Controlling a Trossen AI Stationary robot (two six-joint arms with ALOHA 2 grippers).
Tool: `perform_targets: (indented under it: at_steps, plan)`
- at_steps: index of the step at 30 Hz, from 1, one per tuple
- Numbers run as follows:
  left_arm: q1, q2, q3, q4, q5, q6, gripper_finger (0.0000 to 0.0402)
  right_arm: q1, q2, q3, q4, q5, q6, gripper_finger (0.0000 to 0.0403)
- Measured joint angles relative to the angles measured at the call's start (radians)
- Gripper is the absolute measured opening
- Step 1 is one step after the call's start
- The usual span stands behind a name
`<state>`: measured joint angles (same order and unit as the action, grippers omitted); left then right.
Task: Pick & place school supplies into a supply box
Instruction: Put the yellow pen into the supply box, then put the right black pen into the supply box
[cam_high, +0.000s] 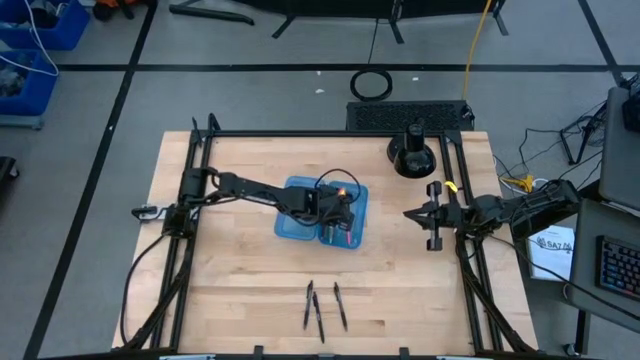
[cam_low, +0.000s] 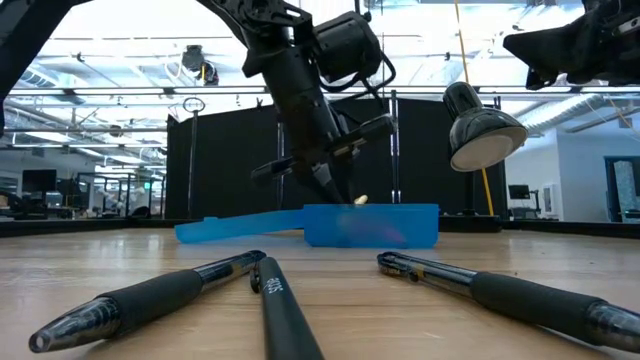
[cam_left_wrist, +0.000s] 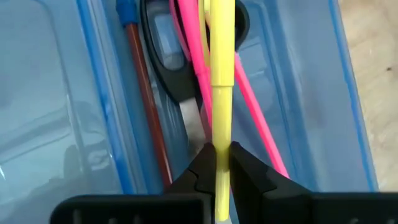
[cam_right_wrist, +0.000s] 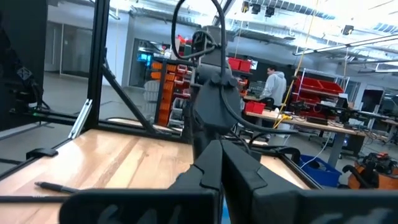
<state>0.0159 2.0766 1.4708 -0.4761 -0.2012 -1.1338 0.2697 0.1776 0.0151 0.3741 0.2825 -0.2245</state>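
Pencil (cam_left_wrist: 221, 74) | clamped in left hand (cam_left_wrist: 217, 163) | above supply box (cam_left_wrist: 62, 93)

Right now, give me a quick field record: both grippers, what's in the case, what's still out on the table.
left gripper: over the blue case, shut on the yellow pencil
right gripper: at the table's right edge, holding nothing, fingers together
in case: pink pens, scissors, reddish stick with blue tip
left on table: three black pens near the front edge
other: black round stand at the back right
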Motion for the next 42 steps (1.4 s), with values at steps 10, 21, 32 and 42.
perform_targets:
  at_steps: [10, 21, 32, 42]
  plan:
    - [0.006, 0.0, 0.0, 0.02, 0.025, 0.051, 0.0043, 0.0, 0.0, 0.0, 0.0, 0.0, 0.032, 0.0]
    - [-0.025, 0.0, 0.0, 0.015, 0.018, 0.007, 0.0092, 0.0, 0.0, 0.0, -0.004, -0.001, 0.077, 0.0]
    - [-0.112, -0.313, -0.001, 0.019, -0.032, 0.465, 0.0131, 0.0, 0.0, 0.0, -0.017, -0.185, 0.169, 0.0]
    - [-0.57, -0.908, -0.193, -0.23, -0.818, 0.567, 0.0104, 0.001, 0.004, 0.0, 0.001, -0.235, 0.218, 0.0]
